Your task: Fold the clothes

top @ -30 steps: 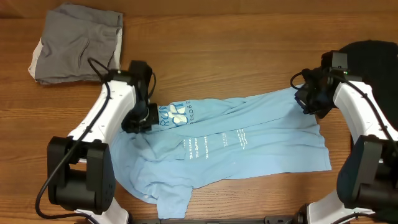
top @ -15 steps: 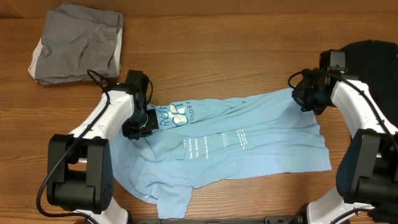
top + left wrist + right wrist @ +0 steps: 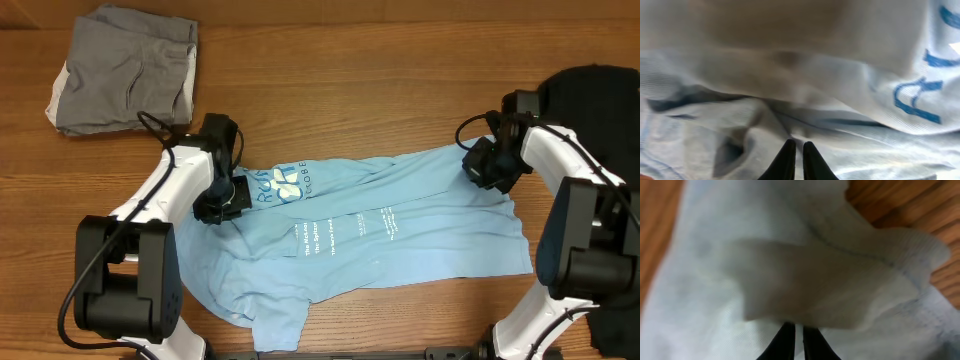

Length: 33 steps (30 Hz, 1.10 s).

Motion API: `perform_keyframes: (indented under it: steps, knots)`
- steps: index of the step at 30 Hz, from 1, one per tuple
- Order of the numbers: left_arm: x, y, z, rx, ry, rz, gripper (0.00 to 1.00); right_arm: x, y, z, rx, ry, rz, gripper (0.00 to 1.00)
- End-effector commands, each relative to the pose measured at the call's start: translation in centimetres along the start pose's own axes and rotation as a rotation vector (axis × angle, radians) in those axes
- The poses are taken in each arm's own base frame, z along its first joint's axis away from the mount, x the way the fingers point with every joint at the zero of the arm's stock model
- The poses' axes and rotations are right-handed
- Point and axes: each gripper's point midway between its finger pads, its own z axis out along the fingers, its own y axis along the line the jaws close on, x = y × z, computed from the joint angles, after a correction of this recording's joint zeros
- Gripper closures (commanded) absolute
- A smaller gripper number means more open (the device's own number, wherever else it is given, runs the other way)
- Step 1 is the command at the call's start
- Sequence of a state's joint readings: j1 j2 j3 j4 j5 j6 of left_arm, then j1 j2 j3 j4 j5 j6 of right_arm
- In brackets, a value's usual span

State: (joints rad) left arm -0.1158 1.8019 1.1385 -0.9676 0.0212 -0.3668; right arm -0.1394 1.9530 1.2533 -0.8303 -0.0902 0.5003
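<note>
Blue T-shirt (image 3: pixel 380 230) not yet pinched along its far edge, fold about to begin.
We find it across the table's (image 3: pixel 350 80) near middle, long axis left to right, logo end left. Left pincer (image 3: pixel 225 198) and right pincer (image 3: pixel 487 168) are each pressed together over cloth; next, we judge, both must pinch, lift and carry that edge nearward evenly.

Right pincer (image 3: pixel 487 168) shifted left (slightly), T-shirt (image 3: pixel 400 225) corner staying in place
</note>
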Motion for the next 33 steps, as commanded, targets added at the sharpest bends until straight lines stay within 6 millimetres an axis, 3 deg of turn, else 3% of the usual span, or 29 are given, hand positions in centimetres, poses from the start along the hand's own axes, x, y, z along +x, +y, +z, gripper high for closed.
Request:
perform_keyframes:
  steps: [1,8,15,19,28,29,33]
  knots:
    - [-0.4,1.3,0.5,-0.031,-0.004,-0.041,0.9,-0.5,-0.9,0.3,0.055,-0.03,-0.006,0.89]
    - [-1.4,1.3,1.2,-0.014,-0.019,-0.059,0.93,-0.9,-0.7,0.3,0.046,-0.046,-0.008,0.89]
    - [-1.2,0.0,3.7,0.048,0.047,-0.044,0.94,-0.7,-1.2,0.3,0.071,-0.042,-0.001,0.88]
    - [-1.3,0.3,5.0,0.028,0.063,-0.047,0.94,-0.5,-1.6,0.3,0.094,-0.037,0.0,0.87]
    - [-1.9,4.6,5.5,-0.068,0.067,-0.175,0.9,0.0,-3.1,0.1,0.168,-0.034,0.098,0.92]
    - [-2.0,5.3,5.5,-0.066,0.07,-0.198,0.9,0.2,-3.2,0.1,0.172,-0.028,0.109,0.96]
    - [-2.2,8.3,5.4,-0.057,0.082,-0.298,0.9,0.6,-3.5,0.1,0.183,-0.014,0.127,0.96]
